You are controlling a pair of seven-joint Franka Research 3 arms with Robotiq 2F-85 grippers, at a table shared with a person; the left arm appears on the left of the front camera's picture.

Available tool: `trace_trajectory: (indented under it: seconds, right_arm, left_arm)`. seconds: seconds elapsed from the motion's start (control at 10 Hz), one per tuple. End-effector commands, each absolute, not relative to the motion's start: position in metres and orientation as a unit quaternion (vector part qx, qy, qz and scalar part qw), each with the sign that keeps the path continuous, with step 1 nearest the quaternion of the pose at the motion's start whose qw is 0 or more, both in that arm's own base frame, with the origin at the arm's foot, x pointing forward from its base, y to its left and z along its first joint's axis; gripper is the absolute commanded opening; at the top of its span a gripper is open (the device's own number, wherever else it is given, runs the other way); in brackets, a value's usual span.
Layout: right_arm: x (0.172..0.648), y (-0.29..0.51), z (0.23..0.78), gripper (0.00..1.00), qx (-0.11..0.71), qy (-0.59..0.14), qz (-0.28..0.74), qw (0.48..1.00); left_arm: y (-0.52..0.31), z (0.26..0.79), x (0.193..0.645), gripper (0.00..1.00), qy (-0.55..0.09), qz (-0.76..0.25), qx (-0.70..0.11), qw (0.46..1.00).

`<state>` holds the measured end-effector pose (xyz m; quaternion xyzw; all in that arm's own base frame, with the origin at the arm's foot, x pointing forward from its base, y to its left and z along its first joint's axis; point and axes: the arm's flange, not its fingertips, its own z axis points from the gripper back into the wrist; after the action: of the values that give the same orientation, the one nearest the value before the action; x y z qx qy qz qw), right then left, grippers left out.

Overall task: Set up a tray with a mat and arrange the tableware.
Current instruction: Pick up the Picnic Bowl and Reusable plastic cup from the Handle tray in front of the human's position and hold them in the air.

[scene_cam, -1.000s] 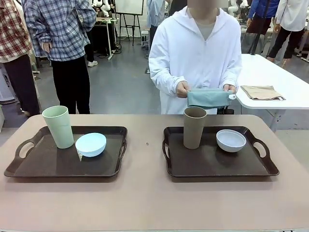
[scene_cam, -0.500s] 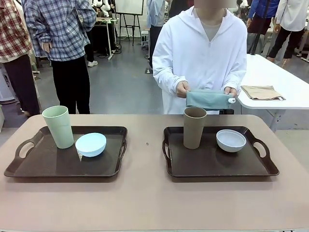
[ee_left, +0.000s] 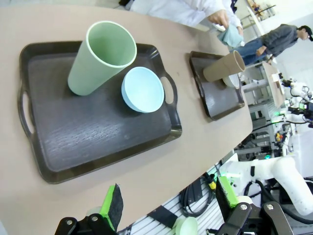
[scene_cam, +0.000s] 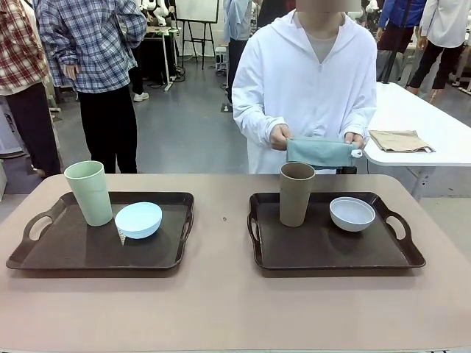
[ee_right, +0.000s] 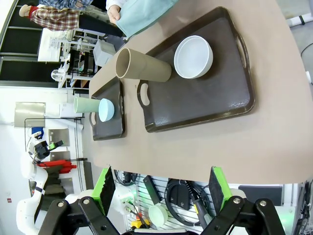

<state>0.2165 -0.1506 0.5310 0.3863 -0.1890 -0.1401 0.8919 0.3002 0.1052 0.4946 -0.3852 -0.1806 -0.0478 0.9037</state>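
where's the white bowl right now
In the front view, the white bowl sits on the right-hand tray, just right of the brown cup.

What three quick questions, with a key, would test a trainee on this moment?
1. True or false: the brown cup and the white bowl both stand on the right tray.
2. The light blue bowl sits: A) inside the pale green cup B) beside it on the left tray C) off the trays.
3. Fill in: the folded teal cloth is held by the ___.
Key: 1 true; 2 B; 3 person.
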Motion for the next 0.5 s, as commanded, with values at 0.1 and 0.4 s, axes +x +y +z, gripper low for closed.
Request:
trace_trajectory:
  seconds: [0.1, 0.4]
  right_arm:
    - [0.2176, -0.1506, 0.531, 1.0, 0.396, -0.192, -0.134, 0.888]
    - [0.2176, -0.1506, 0.531, 1.0, 0.396, -0.192, -0.134, 0.888]
  left_arm:
    - [0.1032, 0.495, 0.2981, 1.0, -0.183, -0.051, -0.389, 0.901]
    - [0.1032, 0.495, 0.2981, 1.0, -0.183, -0.051, -0.389, 0.901]
